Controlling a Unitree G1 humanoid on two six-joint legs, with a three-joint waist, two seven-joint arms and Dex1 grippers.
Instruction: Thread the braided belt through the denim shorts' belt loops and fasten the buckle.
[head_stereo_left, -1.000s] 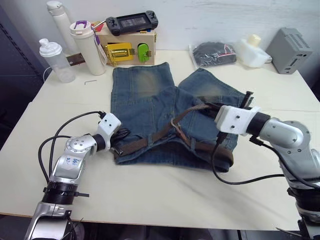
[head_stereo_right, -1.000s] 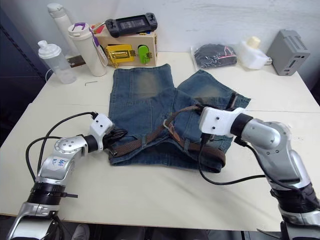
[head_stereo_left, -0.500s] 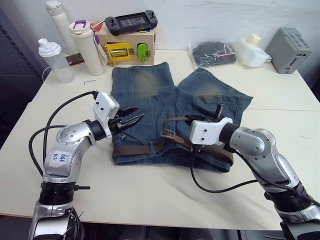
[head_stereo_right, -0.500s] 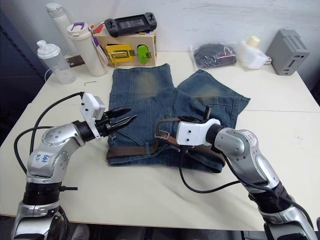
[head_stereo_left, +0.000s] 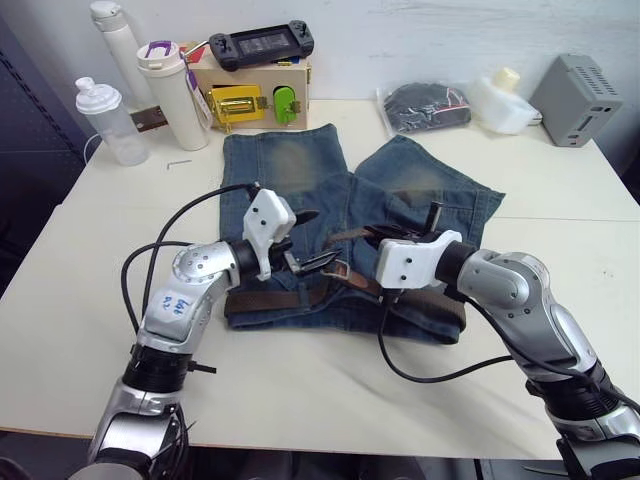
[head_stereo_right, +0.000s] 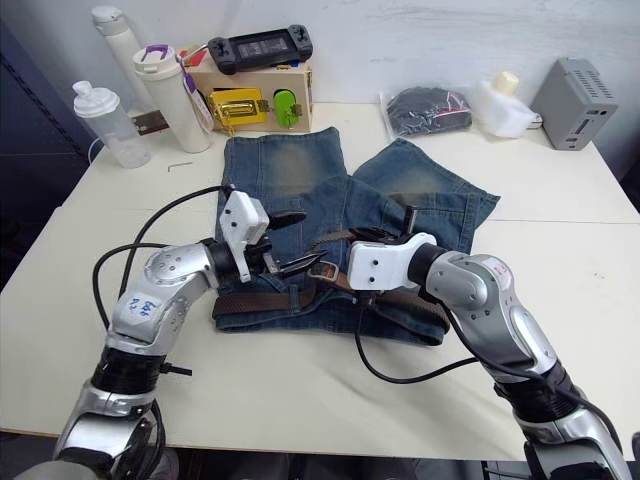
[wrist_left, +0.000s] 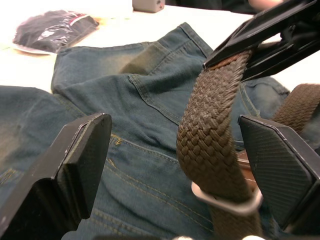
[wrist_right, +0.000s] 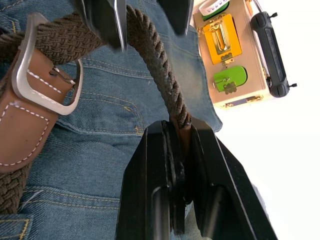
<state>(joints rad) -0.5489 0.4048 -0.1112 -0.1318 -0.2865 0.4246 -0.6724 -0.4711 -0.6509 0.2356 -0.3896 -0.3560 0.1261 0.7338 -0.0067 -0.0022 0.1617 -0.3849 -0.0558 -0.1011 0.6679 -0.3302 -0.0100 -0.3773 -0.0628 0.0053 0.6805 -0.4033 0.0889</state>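
Note:
The denim shorts (head_stereo_left: 290, 180) lie flat in the middle of the table, waistband toward me. The braided belt (head_stereo_left: 262, 300) runs along the waistband, passing a belt loop (head_stereo_right: 296, 297). Its free end rises in an arc to my right gripper (wrist_right: 177, 145), which is shut on the strap's tip. The silver buckle (wrist_right: 45, 75) rests on the denim just below that arc. My left gripper (head_stereo_left: 312, 240) hovers open over the shorts. Its fingers (wrist_left: 75, 165) stand either side of the raised strap (wrist_left: 210, 125) without touching it.
At the back left stand a clear shaker (head_stereo_left: 105, 120), two white bottles (head_stereo_left: 175, 95) and a wooden latch box (head_stereo_left: 255, 95) with a game controller on top. A black pouch (head_stereo_left: 428, 105), a white jug (head_stereo_left: 505, 100) and a grey box (head_stereo_left: 578, 100) sit at the back right.
My left gripper let go of the belt at the waistband's left end, opened and swung right to the raised strap. My right gripper carried the belt end leftward.

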